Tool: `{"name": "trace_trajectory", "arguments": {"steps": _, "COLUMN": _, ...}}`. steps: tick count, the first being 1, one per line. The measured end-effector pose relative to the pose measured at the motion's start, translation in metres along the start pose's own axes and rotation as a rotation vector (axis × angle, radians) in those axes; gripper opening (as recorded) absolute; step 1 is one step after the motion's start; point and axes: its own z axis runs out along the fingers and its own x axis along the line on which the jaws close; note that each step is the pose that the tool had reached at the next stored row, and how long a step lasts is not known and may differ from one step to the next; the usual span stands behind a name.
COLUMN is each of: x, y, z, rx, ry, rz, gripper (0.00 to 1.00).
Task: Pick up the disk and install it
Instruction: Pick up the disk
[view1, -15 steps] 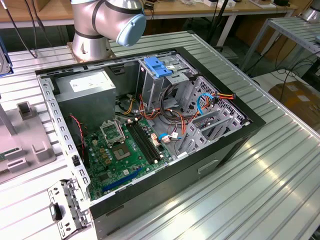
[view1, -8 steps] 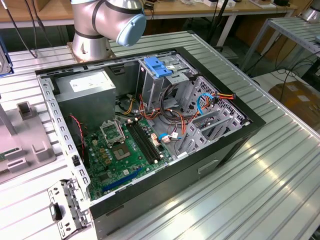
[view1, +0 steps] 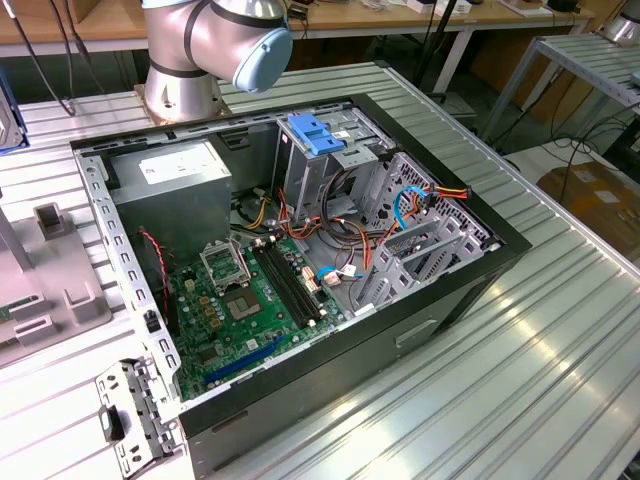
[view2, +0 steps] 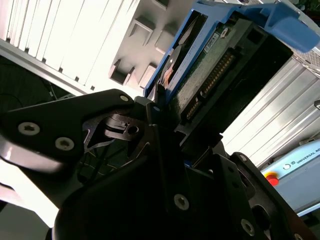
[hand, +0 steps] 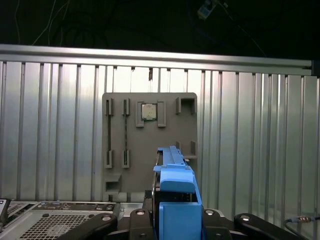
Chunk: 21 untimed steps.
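Observation:
My gripper is shut on the disk, a hard drive in a bright blue carrier, and holds it on edge in the air. The second wrist view shows the drive's green circuit board and connector row facing the camera. In the first wrist view the blue carrier's edge rises between my black fingers. In the exterior view the open computer case lies on the ribbed metal table, with its drive cage near the arm's base.
Below the disk sits a grey fixture plate with slots and a processor chip; it is also at the exterior view's left. Inside the case are a grey power supply, motherboard, cables and a light-blue latch.

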Motion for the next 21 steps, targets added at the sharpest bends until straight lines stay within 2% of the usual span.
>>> {"name": "trace_trajectory", "arguments": {"steps": 12, "x": 0.0001, "y": -0.0023, "z": 0.0000, "rx": 0.0000, "ry": 0.0000, "rz": 0.000, "gripper": 0.36}}
{"name": "trace_trajectory", "arguments": {"steps": 21, "x": 0.0002, "y": -0.0072, "z": 0.0001, "rx": -0.0001, "ry": 0.0001, "rz": 0.000, "gripper": 0.36}}
